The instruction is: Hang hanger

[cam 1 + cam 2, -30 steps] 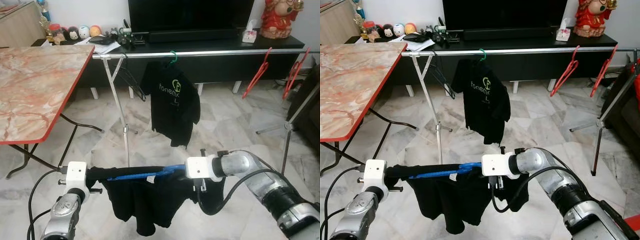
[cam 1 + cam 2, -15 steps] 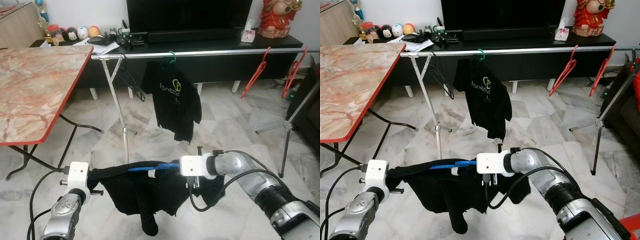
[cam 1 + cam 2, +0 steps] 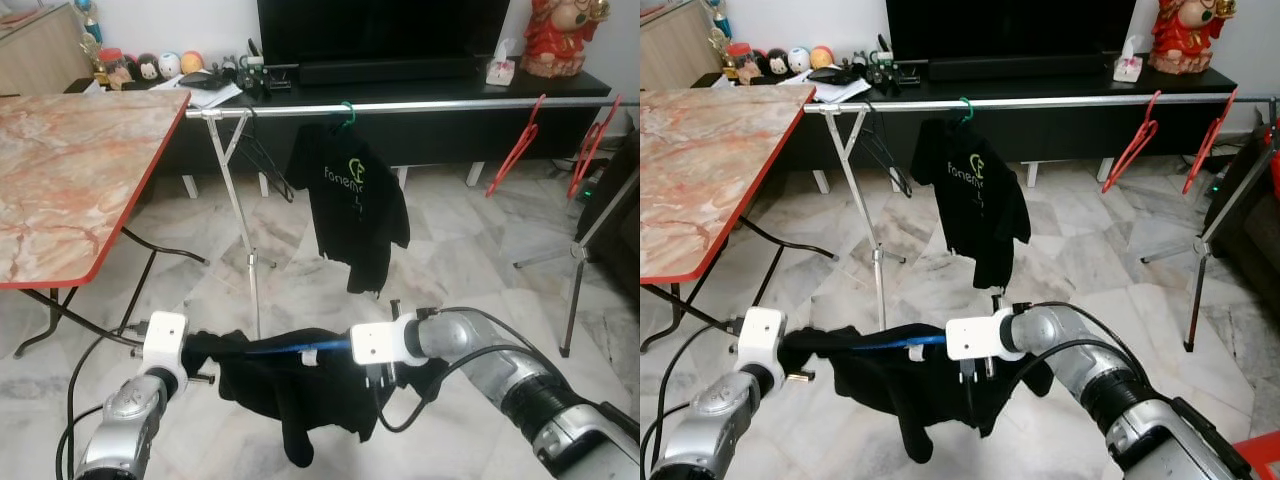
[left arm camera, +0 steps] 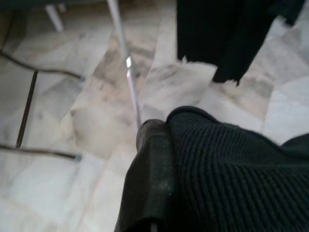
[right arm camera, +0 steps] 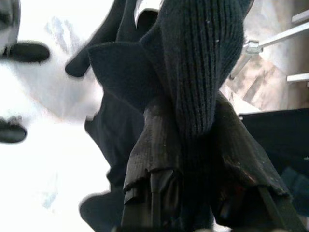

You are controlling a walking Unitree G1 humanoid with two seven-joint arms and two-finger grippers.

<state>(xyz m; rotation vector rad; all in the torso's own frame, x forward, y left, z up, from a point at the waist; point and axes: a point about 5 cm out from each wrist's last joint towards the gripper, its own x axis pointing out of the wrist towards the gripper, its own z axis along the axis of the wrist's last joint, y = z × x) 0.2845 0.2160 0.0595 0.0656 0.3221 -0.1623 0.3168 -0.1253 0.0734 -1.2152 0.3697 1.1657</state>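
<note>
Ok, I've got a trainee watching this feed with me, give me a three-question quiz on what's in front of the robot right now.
1. True or false: the silver rail already carries a black T-shirt on a green hanger.
2. What colour is the hanger held between the left gripper and the right gripper? A) red B) blue C) white
3. Fill in: the two bare hangers at the rail's right end are ____.

Key: 1 true; 2 B, blue, with a black garment draped over it; 3 red.
</note>
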